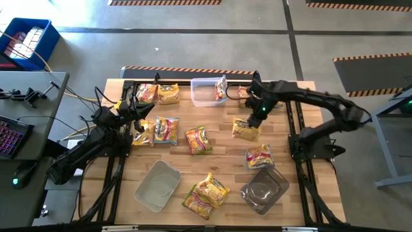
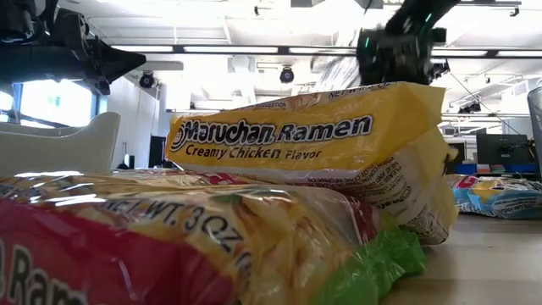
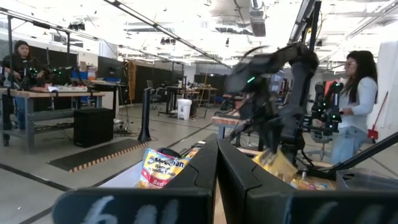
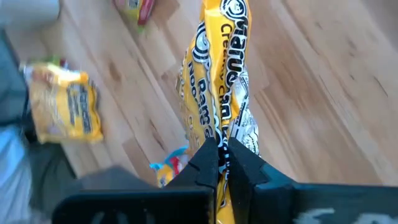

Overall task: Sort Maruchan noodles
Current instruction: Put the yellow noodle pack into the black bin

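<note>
My right gripper [image 1: 255,118] hangs over the table's right middle, shut on a yellow Creamy Chicken noodle packet [image 1: 246,131]. The left wrist view shows that packet [image 3: 274,163] dangling under the arm. Several other Maruchan packets lie flat on the wood: two at the far left [image 1: 158,93], two at the left [image 1: 166,129], one in the middle [image 1: 198,140], one at the right [image 1: 259,156], and a pile at the near edge [image 1: 206,192] [image 2: 279,140]. My left gripper [image 1: 145,111] waits shut at the left, holding nothing. My right gripper pinches the yellow packet between its two fingers at a crumpled end [image 4: 225,144]. The fingers slant down from above. The packet hangs below them, bunched and twisted along its length [image 4: 219,68], and the left wrist view shows it clear of the wood.
A clear tub [image 1: 205,96] stands at the far middle with a packet [image 1: 221,87] leaning in it. A grey tub [image 1: 156,187] sits near left and a dark tub [image 1: 264,191] near right. Another packet [image 1: 242,92] lies right of the far tub. A person [image 3: 357,106] stands beyond the table.
</note>
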